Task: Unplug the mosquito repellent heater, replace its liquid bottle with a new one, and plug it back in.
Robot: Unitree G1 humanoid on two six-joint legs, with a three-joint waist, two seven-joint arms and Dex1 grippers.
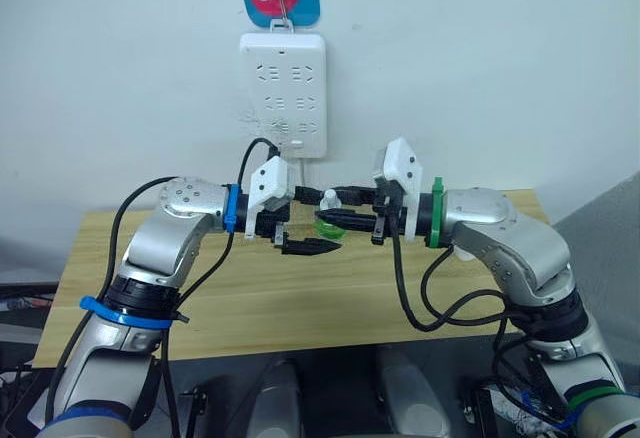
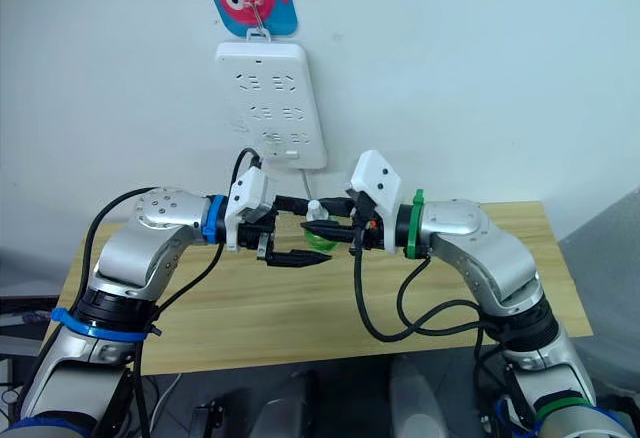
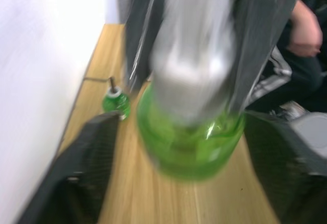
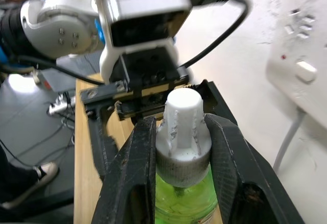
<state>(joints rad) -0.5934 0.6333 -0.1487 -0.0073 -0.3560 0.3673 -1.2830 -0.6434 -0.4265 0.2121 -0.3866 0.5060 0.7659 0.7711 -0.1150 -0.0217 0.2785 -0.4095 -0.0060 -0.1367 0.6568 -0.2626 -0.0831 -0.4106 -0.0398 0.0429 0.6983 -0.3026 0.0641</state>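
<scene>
The right gripper (image 4: 176,147) pinches a green liquid bottle with a white ribbed cap (image 4: 180,137) above the pale wooden table (image 1: 300,298), at twelve o'clock of centre. The left gripper (image 1: 305,230) is spread, facing it. The swap looks underway — refitting and plugging remain. A second small green bottle (image 3: 116,101) appears in the left wrist view.

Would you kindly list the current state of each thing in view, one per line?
green liquid bottle: capped, held above the table.
right gripper: shut on the bottle's neck.
left gripper: open, fingers either side of the bottle.
second green bottle: upright on the wooden table, wick exposed.
power strip: hanging on the wall, sockets empty.
</scene>
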